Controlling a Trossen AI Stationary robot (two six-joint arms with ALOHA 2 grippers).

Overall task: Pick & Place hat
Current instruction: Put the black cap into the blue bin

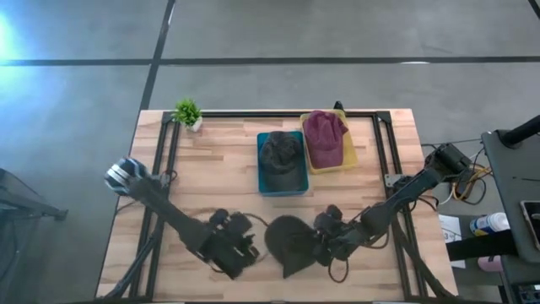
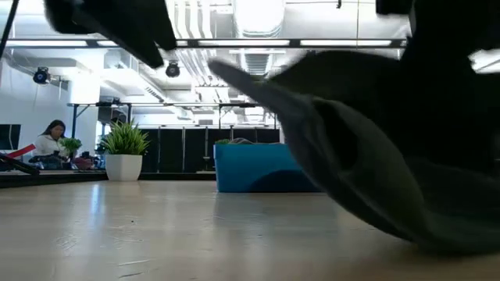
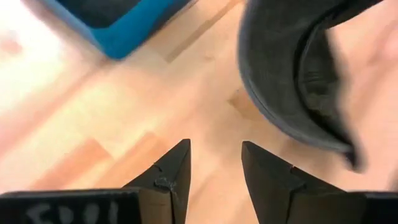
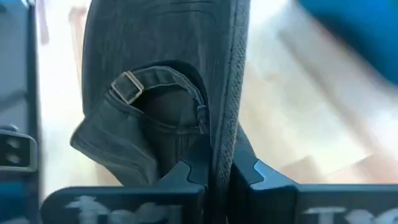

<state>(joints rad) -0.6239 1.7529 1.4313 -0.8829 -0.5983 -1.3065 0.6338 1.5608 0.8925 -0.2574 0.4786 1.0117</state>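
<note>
dark denim hat (image 4: 155,81) with stitched brim and metal buckle, pinched by right pincer (image 4: 217,177), left pincer (image 3: 214,168) agape beside it

Two dark jointed arms (white lettering on each end effector).
</note>
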